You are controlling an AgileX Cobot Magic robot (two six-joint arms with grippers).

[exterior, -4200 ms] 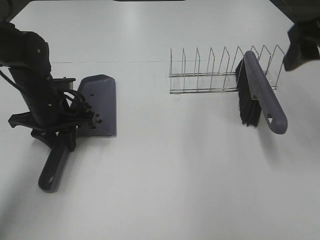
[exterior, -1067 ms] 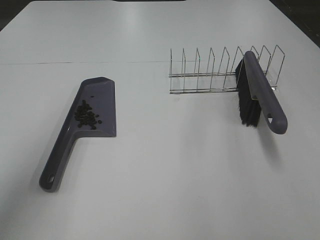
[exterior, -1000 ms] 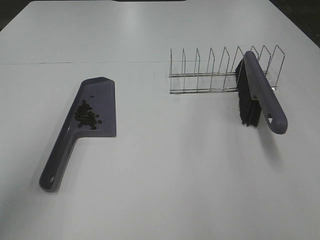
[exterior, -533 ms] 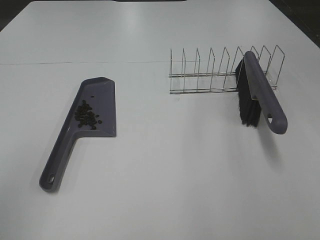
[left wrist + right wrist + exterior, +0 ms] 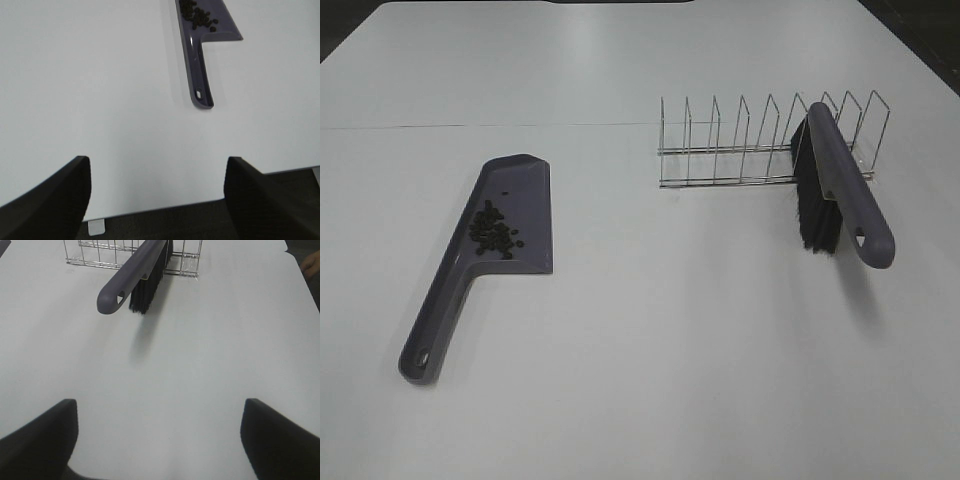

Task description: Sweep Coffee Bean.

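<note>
A purple dustpan (image 5: 525, 200) lies on the left of the white table (image 5: 660, 360), its handle pointing toward the near edge. The coffee bean (image 5: 494, 232) cluster sits inside the pan. In the left wrist view the dustpan (image 5: 201, 65) with the coffee bean (image 5: 199, 15) lies well ahead of my left gripper (image 5: 156, 162), which is open and empty near the table's edge. A purple brush (image 5: 850, 195) with black bristles leans in the wire rack (image 5: 740, 145). My right gripper (image 5: 160, 402) is open and empty, far back from the brush (image 5: 132, 277). Neither gripper shows in the exterior view.
The wire rack (image 5: 95, 252) stands at the back right, with the brush's head among its end slots. The table's near edge and a dark floor (image 5: 200, 220) show in the left wrist view.
About four seconds ago my left arm was over the dustpan and my right gripper hung at the far right; both have since left the exterior view. Nothing on the table moved in the last second.
</note>
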